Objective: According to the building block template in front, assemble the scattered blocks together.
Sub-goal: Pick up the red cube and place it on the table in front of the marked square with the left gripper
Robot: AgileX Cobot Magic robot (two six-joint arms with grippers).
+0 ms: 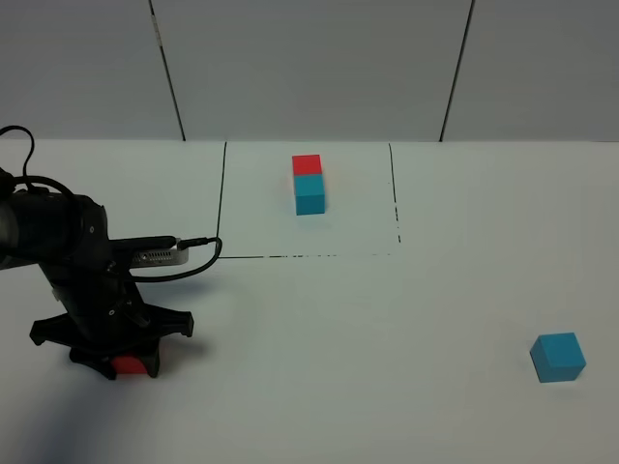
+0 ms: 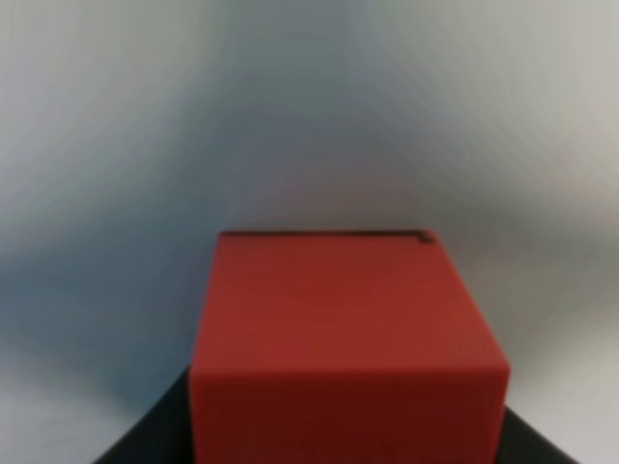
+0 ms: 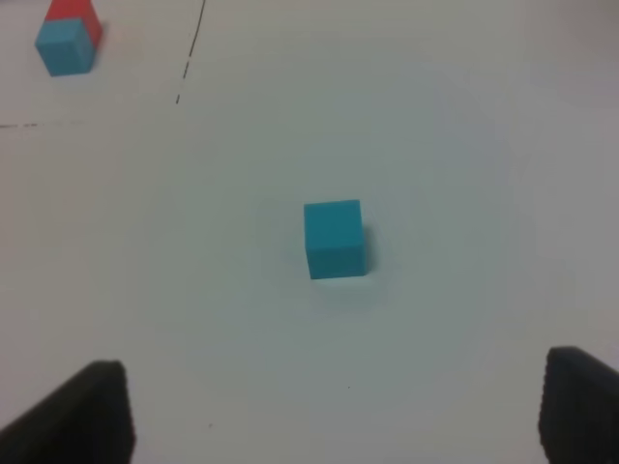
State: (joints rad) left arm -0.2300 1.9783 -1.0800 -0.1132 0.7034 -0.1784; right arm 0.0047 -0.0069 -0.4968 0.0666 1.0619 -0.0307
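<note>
The template, a red cube joined to a cyan cube [image 1: 309,184], sits inside a thin black-line square at the back middle; it also shows in the right wrist view as the framed pair [image 3: 66,37]. My left gripper [image 1: 124,360] is low on the table at the front left, shut on the loose red block [image 1: 130,366], which fills the lower middle of the left wrist view [image 2: 348,338]. The loose cyan block [image 1: 558,357] rests alone at the front right. My right gripper [image 3: 329,416] hangs open above and short of that cyan block [image 3: 335,239], touching nothing; it is out of the high view.
The black-line square [image 1: 224,203] marks off the back middle of the white table. A grey wall with dark seams [image 1: 169,77] runs behind the table. A cable [image 1: 198,246] loops off the left arm.
</note>
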